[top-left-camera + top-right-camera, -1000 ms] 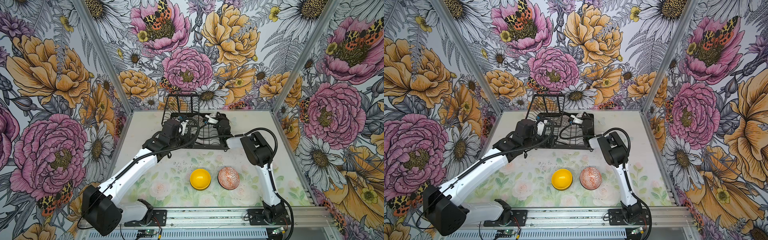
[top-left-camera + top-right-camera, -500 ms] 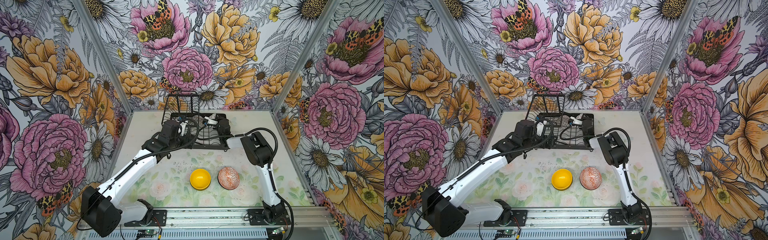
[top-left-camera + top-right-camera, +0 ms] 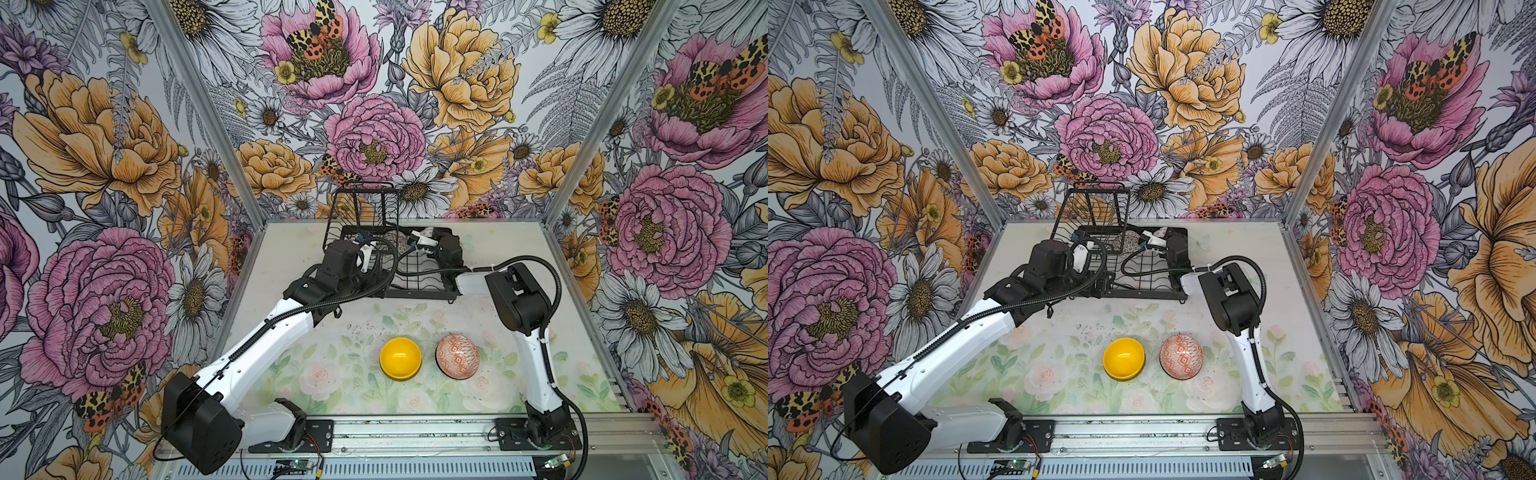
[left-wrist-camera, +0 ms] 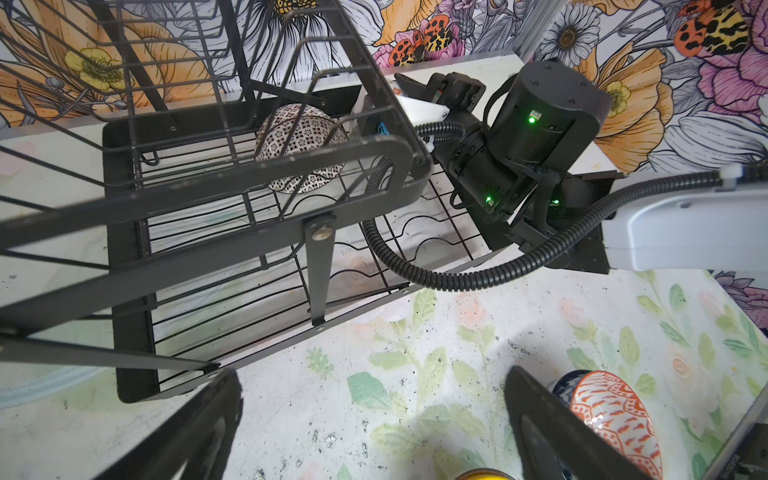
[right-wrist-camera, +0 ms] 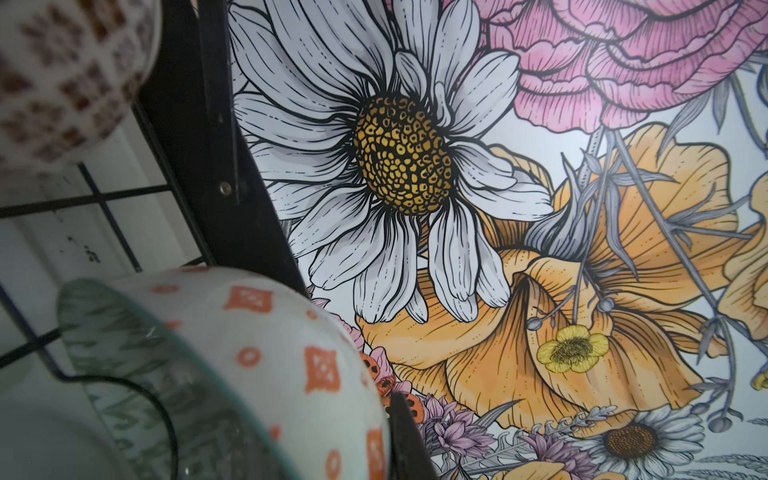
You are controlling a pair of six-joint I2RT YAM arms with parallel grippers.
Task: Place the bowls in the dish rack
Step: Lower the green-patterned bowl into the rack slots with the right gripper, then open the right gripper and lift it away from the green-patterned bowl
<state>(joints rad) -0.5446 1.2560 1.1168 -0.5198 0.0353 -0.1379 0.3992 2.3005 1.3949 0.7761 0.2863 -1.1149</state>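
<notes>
Black-white bowl [image 4: 301, 153] and pale green bowl [image 5: 257, 353] are inside dish rack [image 3: 415, 293]. Yellow bowl [image 3: 400, 364] and orange-white bowl [image 3: 457, 356] sit on desk [image 3: 332, 332] in front of it. Right fingers [image 5: 409, 444] appear pinched on pale green bowl's rim: placing step. Left fingers [image 4: 540, 424] wide apart, empty. Next: release, back out past rack wires.

Floral wallpaper [image 3: 374, 137] covers all three walls: pink peonies, orange blooms, white daisies [image 5: 399, 158] and spotted moths [image 3: 318, 37]. Metal posts [image 3: 199, 95] rise from the table's two back corners. The table [image 3: 353, 328] top is pale, printed with faded roses and green leaves, with dark specks near its middle. A metal rail [image 3: 415, 432] runs along the front edge. Small green circuit boards [image 3: 291, 464] with thin wires sit just below it.
</notes>
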